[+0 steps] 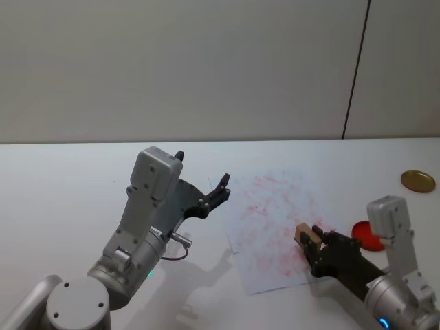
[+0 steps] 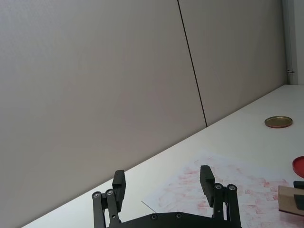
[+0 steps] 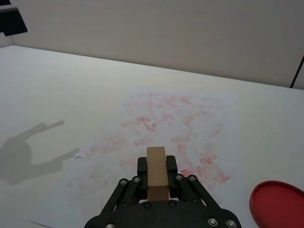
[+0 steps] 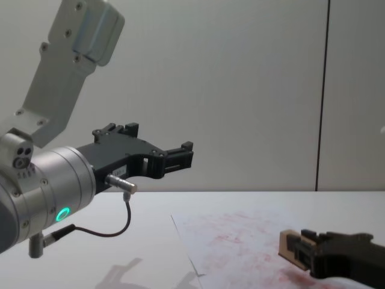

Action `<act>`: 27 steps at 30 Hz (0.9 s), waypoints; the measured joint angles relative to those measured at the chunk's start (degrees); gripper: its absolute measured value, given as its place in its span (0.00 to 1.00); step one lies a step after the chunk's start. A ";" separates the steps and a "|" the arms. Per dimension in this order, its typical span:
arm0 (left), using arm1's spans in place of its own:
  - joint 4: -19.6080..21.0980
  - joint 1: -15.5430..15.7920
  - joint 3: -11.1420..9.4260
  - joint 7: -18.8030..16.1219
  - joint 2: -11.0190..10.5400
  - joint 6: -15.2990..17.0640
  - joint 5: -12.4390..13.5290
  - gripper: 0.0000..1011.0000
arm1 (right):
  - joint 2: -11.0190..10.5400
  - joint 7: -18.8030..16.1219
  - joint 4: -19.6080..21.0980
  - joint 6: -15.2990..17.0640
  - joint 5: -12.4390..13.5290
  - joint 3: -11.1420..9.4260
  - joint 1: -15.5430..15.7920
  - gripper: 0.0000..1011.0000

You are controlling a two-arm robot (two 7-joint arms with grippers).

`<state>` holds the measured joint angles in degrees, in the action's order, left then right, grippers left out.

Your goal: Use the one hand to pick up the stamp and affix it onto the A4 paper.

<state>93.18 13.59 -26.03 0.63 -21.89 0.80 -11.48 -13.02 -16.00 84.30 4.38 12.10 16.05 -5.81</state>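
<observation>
Head view, lower right: the black two-fingered right end effector (image 1: 313, 240) is grasping the small light-tan wooden rectangular stamp (image 3: 156, 172) between its ribbed jaws. It is holding the stamp over the lower right part of the large white A4 paper smeared with pinkish-red ink (image 1: 268, 206); whether stamp and sheet are touching cannot be told. A flat round red ink pad (image 1: 363, 232) is lying just right of the sheet on the white surface (image 1: 69, 179). Centre left, the left end effector (image 2: 162, 176) is hanging raised above the surface, fingers released and spread apart.
</observation>
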 joint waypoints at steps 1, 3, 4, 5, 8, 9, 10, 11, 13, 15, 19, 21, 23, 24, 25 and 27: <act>0.00 0.00 0.00 0.00 0.00 0.00 0.00 0.98 | 0.04 0.02 -0.13 0.09 -0.04 0.04 0.01 0.22; 0.00 0.00 0.00 0.00 0.00 0.00 0.00 0.98 | 0.11 0.06 -0.53 0.29 -0.12 0.12 0.06 0.22; 0.00 0.00 0.00 0.00 0.00 0.00 0.00 0.98 | 0.13 0.09 -0.73 0.43 -0.18 0.15 0.08 0.22; 0.00 0.00 0.00 0.00 0.00 0.00 0.00 0.98 | 0.14 0.10 -0.82 0.46 -0.19 0.18 0.08 0.22; 0.00 0.00 0.00 0.00 0.00 0.00 0.00 0.98 | 0.17 0.11 -1.09 0.70 -0.24 0.23 0.08 0.22; 0.00 0.00 0.00 0.00 0.00 0.00 0.00 0.98 | 0.18 0.11 -1.24 0.84 -0.29 0.25 0.08 0.22; 0.00 0.00 0.00 0.00 0.00 0.00 0.00 0.98 | 0.19 0.11 -1.30 0.93 -0.32 0.26 0.08 0.22; 0.00 0.00 0.00 0.00 0.00 0.00 0.00 0.98 | 0.19 0.11 -1.38 1.01 -0.35 0.27 0.08 0.22; 0.00 0.00 0.00 0.00 0.00 0.00 0.00 0.98 | 0.20 0.08 -1.51 1.22 -0.41 0.29 0.05 0.22; 0.00 0.00 0.00 0.00 0.00 0.00 0.00 0.98 | 0.21 0.00 -1.60 1.36 -0.46 0.30 0.02 0.22; 0.00 0.00 0.00 0.00 0.00 0.00 0.00 0.98 | 0.21 -0.18 -1.67 1.71 -0.57 0.30 -0.04 0.22; 0.00 0.00 0.00 0.00 0.00 0.00 0.00 0.98 | 0.20 -0.29 -1.67 1.97 -0.61 0.29 -0.06 0.22; 0.00 0.00 0.00 0.00 0.00 0.00 0.00 0.98 | 0.19 -0.36 -1.67 2.15 -0.63 0.28 -0.08 0.22; 0.00 0.00 0.00 0.00 0.00 0.00 0.00 0.98 | 0.18 -0.39 -1.65 2.26 -0.65 0.29 -0.09 0.22; 0.00 0.00 0.00 0.00 0.00 0.00 0.00 0.98 | 0.17 -0.45 -1.60 2.49 -0.69 0.29 -0.11 0.22; 0.00 0.00 0.00 0.00 0.00 0.00 0.00 0.98 | 0.14 -0.57 -1.52 2.86 -0.74 0.30 -0.15 0.22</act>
<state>93.18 13.59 -26.02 0.62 -21.89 0.80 -11.48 -12.89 -16.58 82.78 7.23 11.36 16.35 -5.97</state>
